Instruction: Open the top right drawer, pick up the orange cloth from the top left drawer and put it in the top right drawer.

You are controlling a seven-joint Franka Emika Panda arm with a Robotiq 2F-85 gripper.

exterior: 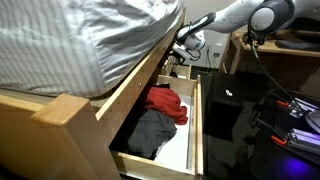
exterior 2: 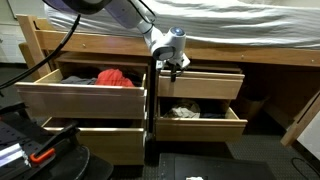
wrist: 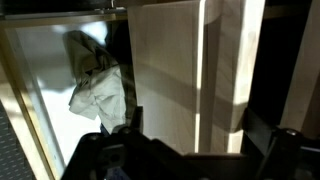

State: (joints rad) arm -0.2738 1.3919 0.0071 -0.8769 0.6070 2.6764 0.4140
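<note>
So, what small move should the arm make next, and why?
Probably pull the top right drawer out with the open tool, already around the upper edge of its front. That drawer looks hardly pulled out, the empty tool is already at its corner, and the orange cloth lies in the top left drawer.

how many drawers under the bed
4 in an exterior view: top left drawer, pulled out, holding the orange cloth; lower left drawer; top right drawer; lower right drawer, pulled out. Others may be hidden.
</note>
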